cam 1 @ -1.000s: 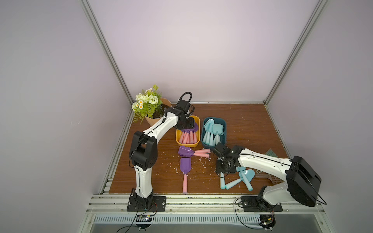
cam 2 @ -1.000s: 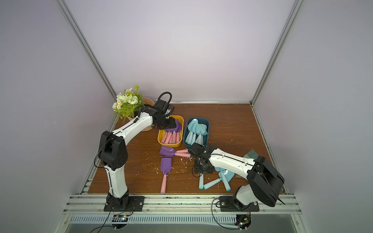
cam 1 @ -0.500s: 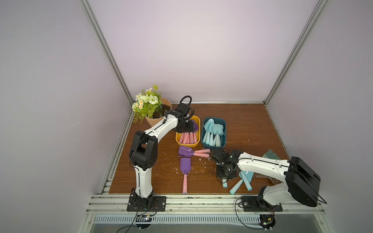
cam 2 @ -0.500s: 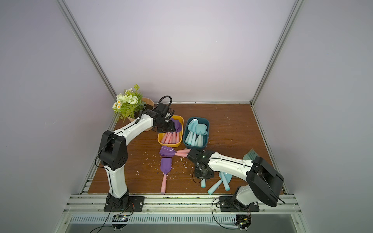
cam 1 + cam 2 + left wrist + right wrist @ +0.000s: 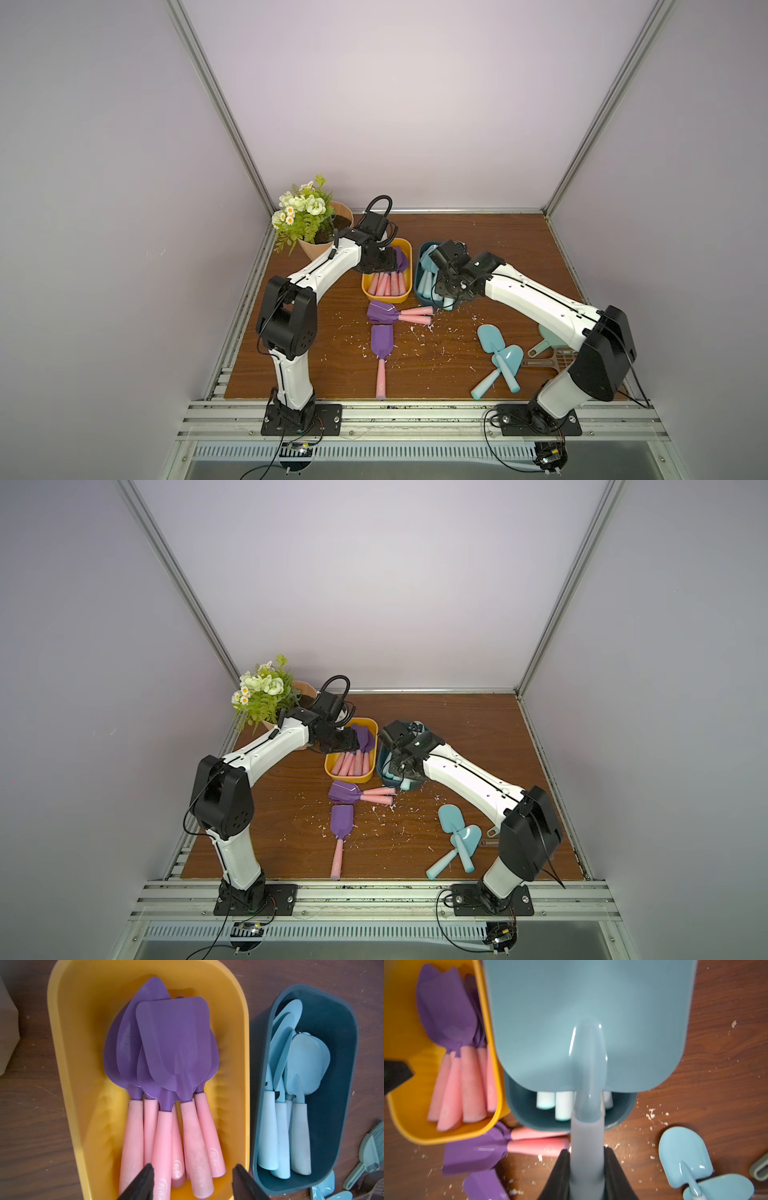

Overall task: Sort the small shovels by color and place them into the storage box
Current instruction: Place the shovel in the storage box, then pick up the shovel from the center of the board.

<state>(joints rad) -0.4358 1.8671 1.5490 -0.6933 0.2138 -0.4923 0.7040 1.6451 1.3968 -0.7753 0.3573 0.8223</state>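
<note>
My right gripper [image 5: 586, 1167] is shut on the handle of a turquoise shovel [image 5: 587, 1022], holding it over the near end of the dark blue storage box [image 5: 419, 257], where several turquoise shovels [image 5: 299, 1064] lie. My left gripper [image 5: 193, 1176] hangs open and empty above the pink handles in the yellow storage box [image 5: 409, 257], which holds several purple shovels [image 5: 174, 1043]. On the table in front of the boxes lie three purple shovels [image 5: 382, 340]. Two crossed turquoise shovels [image 5: 490, 338] lie at the front right.
A flower pot [image 5: 309, 216] stands at the back left beside my left arm. A pale green dustpan [image 5: 548, 340] and a beige slotted scoop [image 5: 557, 361] lie under my right arm. White crumbs [image 5: 419, 328] are scattered over the brown table.
My right gripper shut on a turquoise shovel at the front of the table and carried it back to the blue box. The left arm has hardly moved.
</note>
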